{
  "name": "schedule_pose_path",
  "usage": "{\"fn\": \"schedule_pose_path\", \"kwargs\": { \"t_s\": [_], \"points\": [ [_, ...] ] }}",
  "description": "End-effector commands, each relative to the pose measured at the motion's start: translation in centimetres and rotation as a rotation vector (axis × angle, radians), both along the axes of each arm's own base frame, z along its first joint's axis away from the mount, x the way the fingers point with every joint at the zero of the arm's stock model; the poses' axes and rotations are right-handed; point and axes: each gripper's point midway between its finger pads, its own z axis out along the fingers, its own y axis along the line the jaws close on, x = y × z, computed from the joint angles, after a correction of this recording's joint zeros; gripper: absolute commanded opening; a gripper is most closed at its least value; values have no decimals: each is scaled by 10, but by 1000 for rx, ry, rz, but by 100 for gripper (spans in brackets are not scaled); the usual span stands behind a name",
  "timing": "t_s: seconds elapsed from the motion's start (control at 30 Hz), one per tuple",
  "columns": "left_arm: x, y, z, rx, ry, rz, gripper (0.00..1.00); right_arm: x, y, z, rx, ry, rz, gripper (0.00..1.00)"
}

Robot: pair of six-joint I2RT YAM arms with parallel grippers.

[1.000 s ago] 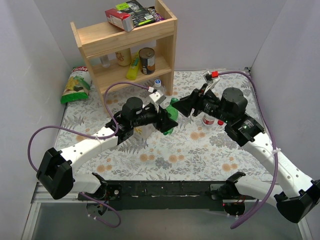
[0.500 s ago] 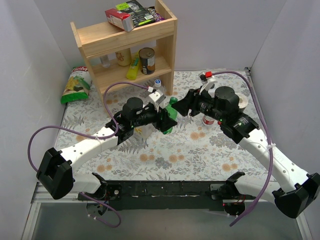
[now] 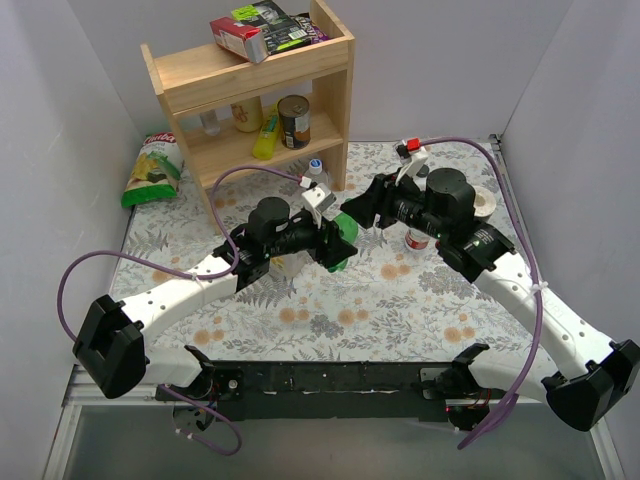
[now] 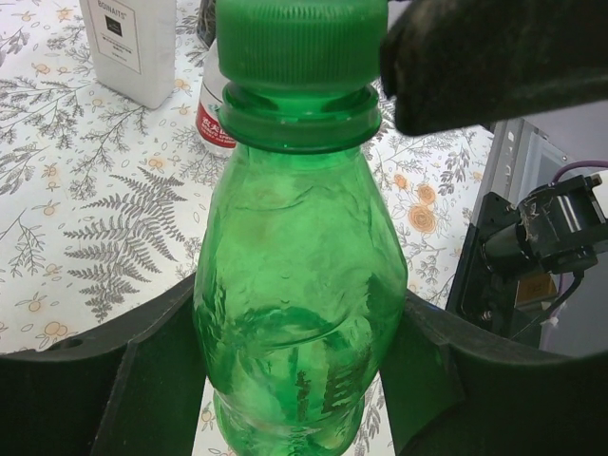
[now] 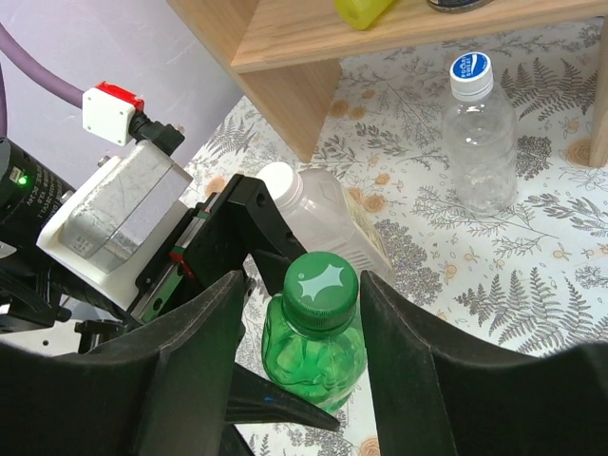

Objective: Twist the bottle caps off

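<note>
The left tool (image 4: 299,356) pinches the green bottle (image 4: 299,247) by its belly, over the desk (image 3: 380,300). The right tool (image 5: 306,296) is spread around the green cap (image 5: 323,283). The bottle looks thin, light and squashy. The hard, ridged cap seems best gripped by its sides.

A robotics laboratory bench is shown, arranged like a small home pantry. The table, covered with a white cloth printed with ferns and orange flowers (image 3: 350,300), is enclosed by plain pale grey walls (image 3: 60,150). A white and black left robot arm (image 3: 180,290) and a similar right robot arm (image 3: 530,300) are mounted on a black metal rail (image 3: 330,378). A brown tin can (image 3: 294,122) is kept on a light wooden shelf (image 3: 250,70), and a green and yellow snack bag (image 3: 152,172) is placed beside it.
</note>
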Motion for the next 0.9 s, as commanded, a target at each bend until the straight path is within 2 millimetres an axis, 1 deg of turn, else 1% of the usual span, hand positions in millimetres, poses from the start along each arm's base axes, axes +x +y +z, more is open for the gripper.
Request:
{"fn": "schedule_pose_path", "kwargs": {
  "t_s": [0.0, 0.23, 0.47, 0.63, 0.73, 0.77, 0.8, 0.87],
  "points": [
    [-1, -4, 21, -28, -55, -5, 36, 2, 3, 35, 49, -96, 4, 58],
    [-3, -5, 21, -26, -61, -12, 36, 1, 10, 29, 48, -80, 41, 56],
    [-5, -7, 19, -22, -60, -21, 36, 1, 14, 33, 65, -91, 56, 51],
    [-6, -8, 20, -25, -59, -28, 36, 3, 15, 32, 62, -90, 57, 44],
    [-11, -9, 23, -38, -63, -53, 36, 0, 19, 30, 65, -93, 83, 39],
    [-13, -9, 25, -45, -67, -63, 36, 0, 19, 29, 65, -94, 90, 38],
    [-19, -10, 28, -56, -72, -95, 36, 0, 19, 29, 59, -105, 94, 34],
    [-27, -10, 35, -80, -91, -130, 36, -1, 17, 28, 54, -114, 114, 31]
  ]
}}
